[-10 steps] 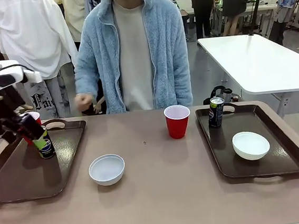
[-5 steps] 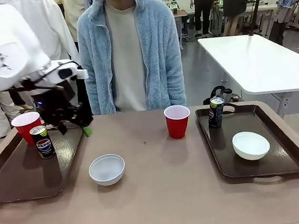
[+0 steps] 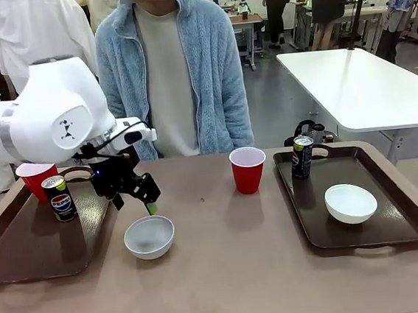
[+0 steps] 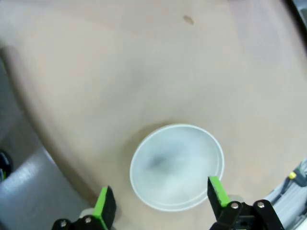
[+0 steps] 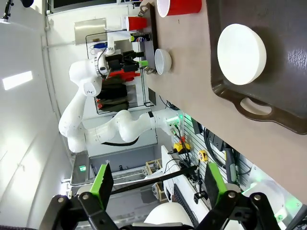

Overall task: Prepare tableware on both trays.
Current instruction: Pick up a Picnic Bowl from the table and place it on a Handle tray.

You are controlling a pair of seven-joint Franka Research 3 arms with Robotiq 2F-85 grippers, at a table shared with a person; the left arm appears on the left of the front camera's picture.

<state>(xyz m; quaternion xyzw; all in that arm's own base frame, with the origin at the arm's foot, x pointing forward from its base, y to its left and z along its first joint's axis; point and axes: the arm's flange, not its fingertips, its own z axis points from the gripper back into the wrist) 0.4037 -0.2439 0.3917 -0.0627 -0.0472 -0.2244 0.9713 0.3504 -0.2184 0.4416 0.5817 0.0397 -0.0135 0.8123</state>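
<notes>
Watching the left hand (image 3: 134, 205) hang over the table (image 3: 229, 288), I see its fingers spread wide with nothing between them. The loose bowl (image 3: 149, 236) sits on the bare table straight beneath it and a touch nearer my side, not yet touched as far as I can tell. In the left wrist view its rim lies between the two green pads (image 4: 216, 191), crowding the one on the picture's right more than the other. Being round, it has no long axis to line up with, so what matters, I judge, is centring over the rim and coming straight down. The left tray (image 3: 26, 252) is just beside the bowl on the robot's left, carrying one red cup (image 3: 33, 177) and one black can (image 3: 60, 199), so the bowl is the piece it lacks. The left arm is plainly the nearer one. The right hand (image 5: 158, 184), likewise spread and empty, is well off on my side of the right tray (image 3: 311, 213), which holds the second bowl (image 3: 350, 203) and second can (image 3: 301, 156). The other red cup (image 3: 248, 169) stands on the table between the trays, nearer the right one.

Against a second ago, the left hand has swung away from the can on the left tray, passed that tray's far right corner, and arrived above the loose bowl. The bowls, cups and cans have not shifted.
</notes>
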